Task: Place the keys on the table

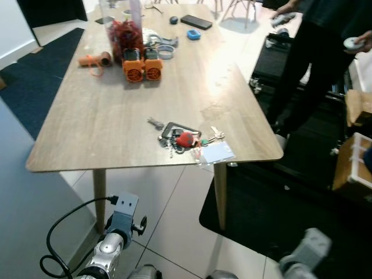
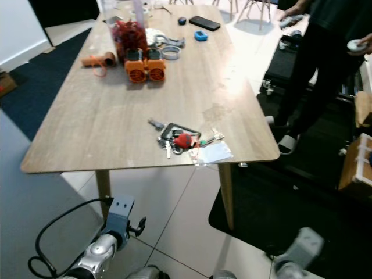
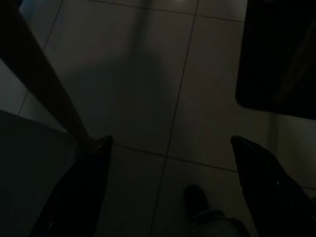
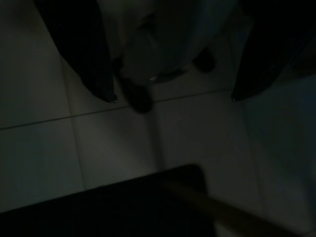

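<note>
Near front edge of desk (image 1: 104,122), toward its right corner: keys (image 1: 179,139) lying flat, red fob on top, clear card sleeve (image 1: 216,153) touching them and poking over edge. Further back: two orange gadgets (image 1: 142,67), black phone (image 1: 196,22), blue thing (image 1: 193,34). Person (image 1: 322,52) standing off right side. Both arms hang low over tiled floor. Left tool (image 3: 170,148) fingers spread wide, nothing between. Right tool (image 4: 173,98) same, spread and empty, pretty dark down there.
</note>
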You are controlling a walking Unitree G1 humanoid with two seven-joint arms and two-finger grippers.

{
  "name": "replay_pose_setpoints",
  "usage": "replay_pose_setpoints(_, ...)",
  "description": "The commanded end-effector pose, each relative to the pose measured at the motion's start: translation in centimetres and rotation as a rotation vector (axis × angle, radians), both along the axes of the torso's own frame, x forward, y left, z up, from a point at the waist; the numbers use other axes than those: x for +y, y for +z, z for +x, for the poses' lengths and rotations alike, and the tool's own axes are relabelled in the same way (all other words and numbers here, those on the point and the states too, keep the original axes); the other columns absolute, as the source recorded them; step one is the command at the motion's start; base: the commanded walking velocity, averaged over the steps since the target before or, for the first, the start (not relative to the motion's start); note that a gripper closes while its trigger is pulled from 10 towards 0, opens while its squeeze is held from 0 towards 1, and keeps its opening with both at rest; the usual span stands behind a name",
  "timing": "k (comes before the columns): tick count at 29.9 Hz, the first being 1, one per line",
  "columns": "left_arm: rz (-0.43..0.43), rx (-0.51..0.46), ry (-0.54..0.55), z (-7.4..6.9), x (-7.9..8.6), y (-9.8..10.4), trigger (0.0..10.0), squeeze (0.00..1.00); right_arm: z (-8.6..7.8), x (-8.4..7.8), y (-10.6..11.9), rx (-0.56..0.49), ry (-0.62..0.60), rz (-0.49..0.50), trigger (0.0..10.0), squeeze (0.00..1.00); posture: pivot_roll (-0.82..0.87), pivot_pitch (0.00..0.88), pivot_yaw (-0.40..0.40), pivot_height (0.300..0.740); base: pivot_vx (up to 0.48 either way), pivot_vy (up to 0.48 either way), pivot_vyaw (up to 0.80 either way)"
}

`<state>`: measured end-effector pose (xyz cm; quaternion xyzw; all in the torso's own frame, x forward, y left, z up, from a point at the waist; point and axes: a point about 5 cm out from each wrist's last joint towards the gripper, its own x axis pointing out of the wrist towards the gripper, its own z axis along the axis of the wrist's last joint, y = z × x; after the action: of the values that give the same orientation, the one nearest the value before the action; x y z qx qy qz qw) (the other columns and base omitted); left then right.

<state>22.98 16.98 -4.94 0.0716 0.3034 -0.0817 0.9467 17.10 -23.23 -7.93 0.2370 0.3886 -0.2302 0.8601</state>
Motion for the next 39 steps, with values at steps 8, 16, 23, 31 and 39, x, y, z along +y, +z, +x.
replay_pose_setpoints(8,-0.022,0.032,0.019,-0.3,0.0,-0.3,10.0,0.0,-0.1,2.9,-0.6,-0.013,0.143,0.03,10.0,0.0,0.05,0.071,-0.005,0.74,0.0,0.0,0.0)
replay_pose_setpoints(16,-0.023,0.051,0.036,-0.7,0.1,-0.6,10.0,0.0,0.0,3.7,-0.7,-0.001,0.24,0.024,10.0,0.0,0.04,0.06,-0.006,0.74,0.0,0.0,0.0)
replay_pose_setpoints(23,-0.016,0.044,0.032,-0.7,0.0,-0.6,10.0,0.0,0.2,4.3,-0.6,-0.002,0.427,-0.063,10.0,0.0,0.04,0.053,-0.016,0.74,0.0,0.0,0.23)
replay_pose_setpoints(31,-0.016,0.053,0.038,-0.9,0.1,-0.8,10.0,0.0,0.3,5.1,-0.6,-0.002,0.498,-0.059,10.0,0.0,0.04,0.052,-0.02,0.74,0.0,0.0,0.8)
replay_pose_setpoints(39,-0.012,0.055,0.042,-0.9,0.2,-0.8,10.0,0.0,0.0,5.4,-0.8,0.005,0.537,-0.061,10.0,0.0,0.04,0.052,-0.022,0.74,0.0,0.0,0.8)
